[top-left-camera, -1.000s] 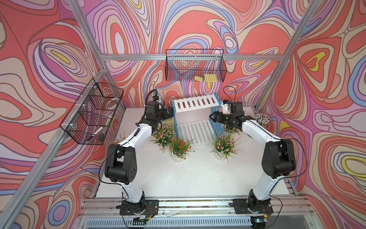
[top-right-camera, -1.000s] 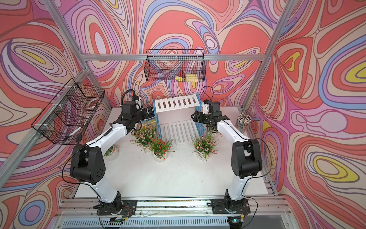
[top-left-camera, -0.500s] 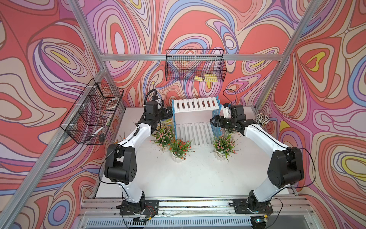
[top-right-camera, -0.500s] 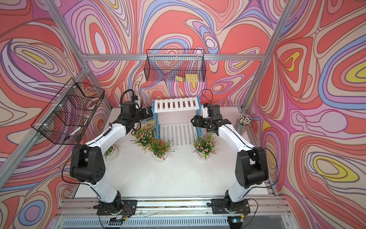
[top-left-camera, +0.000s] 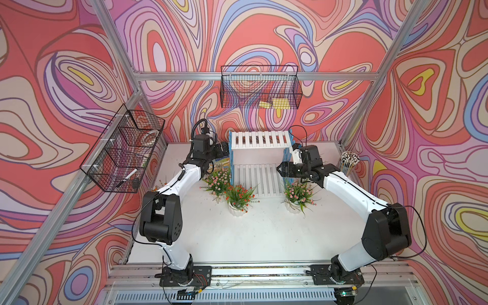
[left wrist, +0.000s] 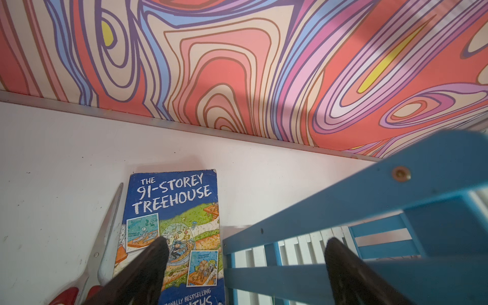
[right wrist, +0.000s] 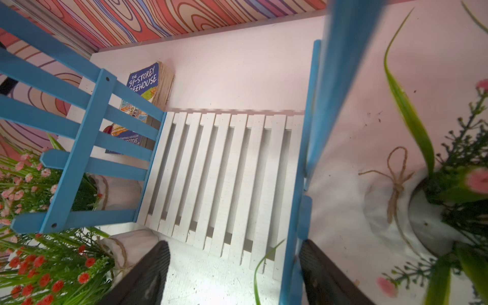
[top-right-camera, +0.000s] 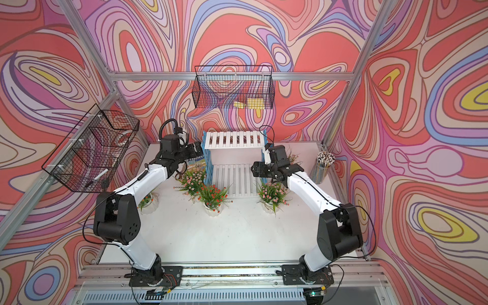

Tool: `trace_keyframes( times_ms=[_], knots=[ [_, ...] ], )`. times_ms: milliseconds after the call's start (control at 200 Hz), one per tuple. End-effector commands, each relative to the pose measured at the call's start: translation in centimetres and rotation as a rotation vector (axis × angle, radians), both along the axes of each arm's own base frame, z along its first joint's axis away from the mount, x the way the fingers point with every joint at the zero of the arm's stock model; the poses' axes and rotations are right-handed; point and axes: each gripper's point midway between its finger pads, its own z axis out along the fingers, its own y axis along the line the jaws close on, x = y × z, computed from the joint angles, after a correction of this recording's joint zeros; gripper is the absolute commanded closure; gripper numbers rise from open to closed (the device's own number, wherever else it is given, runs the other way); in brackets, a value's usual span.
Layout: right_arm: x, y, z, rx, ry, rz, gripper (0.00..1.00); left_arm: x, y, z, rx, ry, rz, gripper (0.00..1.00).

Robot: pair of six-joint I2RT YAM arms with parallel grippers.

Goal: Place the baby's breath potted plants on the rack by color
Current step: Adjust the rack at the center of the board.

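Note:
The rack stands at the back centre with both white slatted shelves bare. A pink-flowered plant, an orange-red one and another pink one stand on the table in front of it. One more pot sits under the left arm, and a pink one behind the right arm. My left gripper is open over the rack's left blue frame. My right gripper is open low at the rack's right frame, holding nothing.
A blue book and scissors lie left of the rack. A cup of pencils stands at the back right. Black wire baskets hang on the left wall and the back wall.
My right gripper has moved back towards me along the rack's right side. The left arm has hardly moved, and both grippers keep the same opening.

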Motion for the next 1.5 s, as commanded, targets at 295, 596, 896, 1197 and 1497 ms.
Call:
trace_keyframes(
  times_ms=[295, 596, 896, 1197, 1497],
  knots=[
    [-3.7, 2.4, 2.9, 0.011, -0.063, 0.088, 0.19, -1.0, -3.7, -0.1, -0.069, -0.001, -0.133, 0.06],
    [-4.4, 0.5, 5.7, -0.040, -0.137, 0.044, 0.17, -2.0, -3.5, -0.7, -0.061, 0.011, -0.136, 0.06],
    [-4.8, 0.5, 8.1, -0.009, -0.204, 0.054, 0.17, -2.7, -3.5, -0.6, -0.055, 0.013, -0.146, 0.06],
    [-5.2, 1.3, 8.9, 0.030, -0.240, 0.103, 0.16, -4.8, -5.1, -0.1, -0.091, -0.012, -0.269, 0.07],
    [-6.0, 1.3, 9.0, 0.040, -0.261, 0.125, 0.16, -5.6, -7.7, 0.8, -0.090, -0.045, -0.410, 0.07]
  ],
)
